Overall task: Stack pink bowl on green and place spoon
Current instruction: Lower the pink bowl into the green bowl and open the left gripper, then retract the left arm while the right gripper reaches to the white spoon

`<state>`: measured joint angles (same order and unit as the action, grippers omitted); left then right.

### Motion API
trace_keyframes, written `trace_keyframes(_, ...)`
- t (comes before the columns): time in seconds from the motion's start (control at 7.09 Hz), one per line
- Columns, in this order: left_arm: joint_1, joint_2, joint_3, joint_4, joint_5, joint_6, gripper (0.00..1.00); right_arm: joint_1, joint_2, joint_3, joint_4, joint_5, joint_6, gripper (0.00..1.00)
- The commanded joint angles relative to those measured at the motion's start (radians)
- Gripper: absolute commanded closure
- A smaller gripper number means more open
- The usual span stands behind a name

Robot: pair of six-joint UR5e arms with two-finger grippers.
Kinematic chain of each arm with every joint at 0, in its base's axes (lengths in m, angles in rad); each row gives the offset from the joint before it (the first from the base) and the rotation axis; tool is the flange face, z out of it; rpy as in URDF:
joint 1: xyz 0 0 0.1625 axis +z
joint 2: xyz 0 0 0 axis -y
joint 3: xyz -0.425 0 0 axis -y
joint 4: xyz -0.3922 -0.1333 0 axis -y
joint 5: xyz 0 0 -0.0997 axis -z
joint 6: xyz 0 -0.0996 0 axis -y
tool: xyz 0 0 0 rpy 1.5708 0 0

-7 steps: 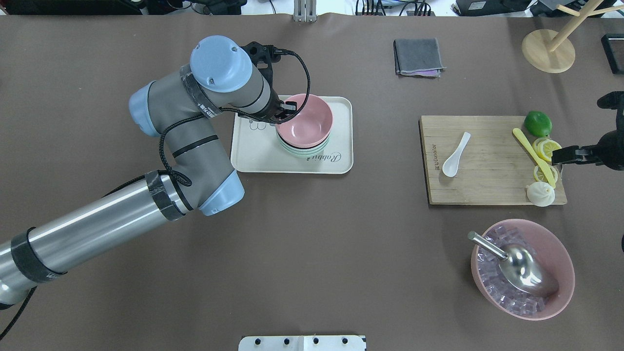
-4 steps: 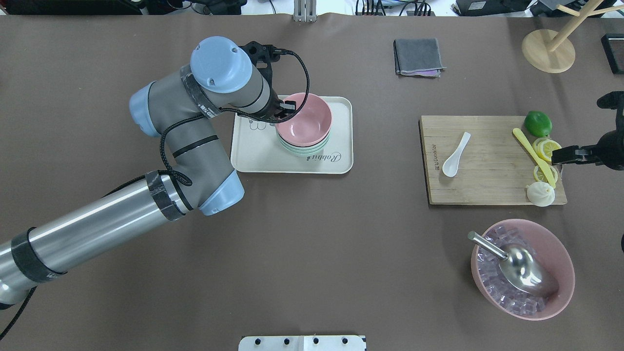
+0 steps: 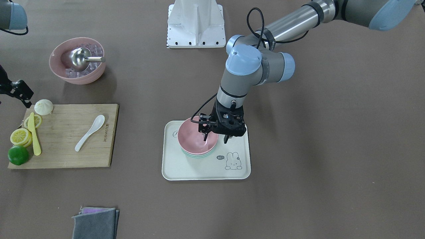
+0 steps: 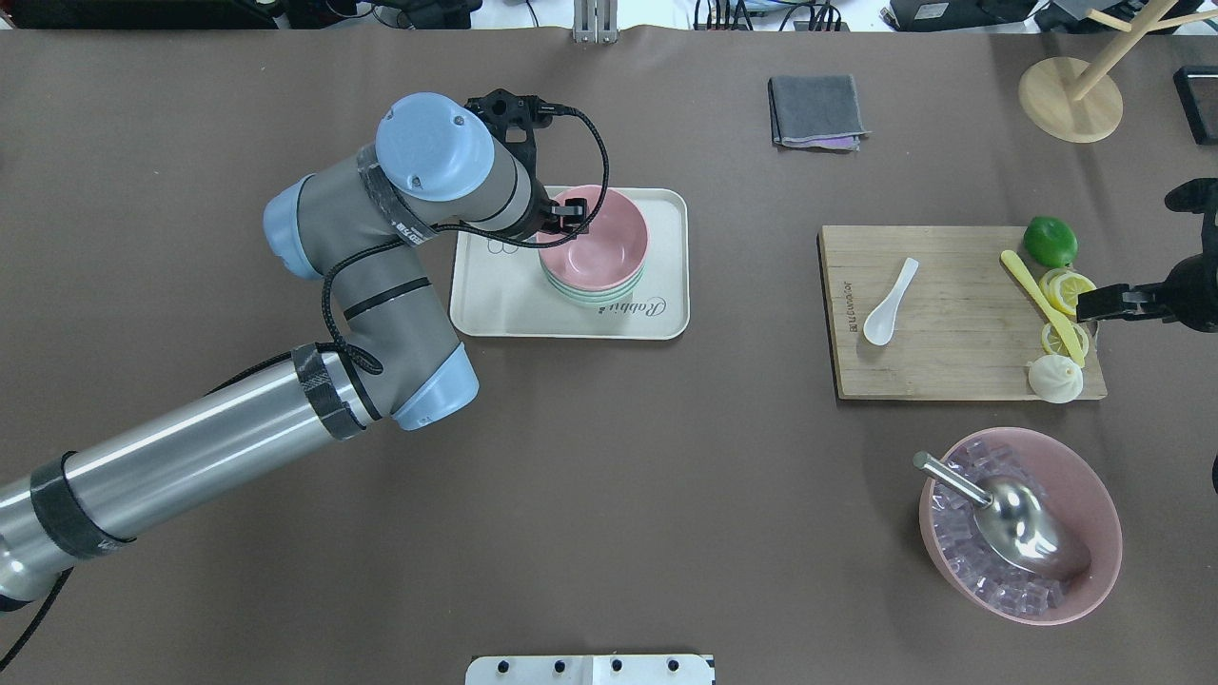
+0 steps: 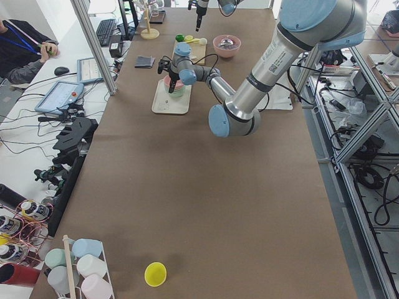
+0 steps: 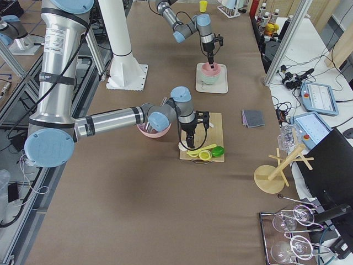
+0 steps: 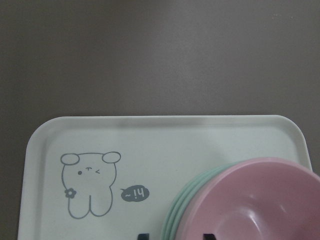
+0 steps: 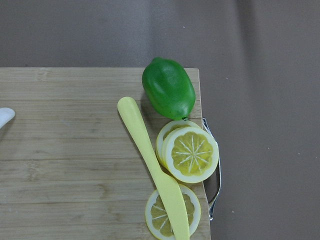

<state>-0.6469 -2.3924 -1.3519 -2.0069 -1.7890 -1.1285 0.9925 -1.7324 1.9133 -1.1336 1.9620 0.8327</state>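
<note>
On the tray (image 4: 495,304), the pink bowl (image 4: 599,243) sat stacked in the green (image 4: 588,297). Left gripper (image 3: 215,139) hung over the bowl's 10 o'clock rim in the overhead view, fingers spread, gripping nothing. Spoon (image 4: 890,303) lay on the cutting board (image 4: 952,352), 3 o'clock of the tray. Right gripper (image 4: 1090,303) hovered at the board's 3 o'clock edge; can't tell whether its fingers were apart.

Left arm (image 5: 246,99) over pink bowl (image 5: 174,83) on cream tray (image 5: 167,106); yellow cup (image 5: 155,273) in foreground.

A long brown-covered table (image 4: 666,476) stands between aluminium frame posts (image 5: 95,47), a white desk (image 5: 65,43) alongside
</note>
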Motion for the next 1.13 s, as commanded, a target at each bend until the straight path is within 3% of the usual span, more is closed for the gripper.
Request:
trace_keyframes(0.0,-0.005,-0.002,-0.035,0.006,-0.001,-0.001,0.02,-0.002,0.019,-0.01,-0.002,0.0,0.0,0.0)
trace_keyframes(0.14,-0.041,0.004,-0.067,0.02,-0.083,0.004,0.02,-0.015,0.058,-0.029,-0.002,0.0,0.002,0.0)
trace_keyframes(0.28,-0.109,0.075,-0.134,0.048,-0.222,0.034,0.01,-0.037,0.098,-0.04,-0.002,-0.002,0.005,0.0)
trace_keyframes(0.56,-0.286,0.293,-0.321,0.132,-0.416,0.354,0.01,-0.107,0.224,-0.08,-0.008,-0.026,0.22,0.0)
trace_keyframes(0.85,-0.515,0.492,-0.349,0.151,-0.602,0.749,0.01,-0.181,0.336,-0.172,-0.017,-0.113,0.325,0.0)
trace_keyframes(0.99,-0.621,0.571,-0.32,0.157,-0.648,0.947,0.01,-0.202,0.39,-0.233,-0.017,-0.173,0.363,0.0)
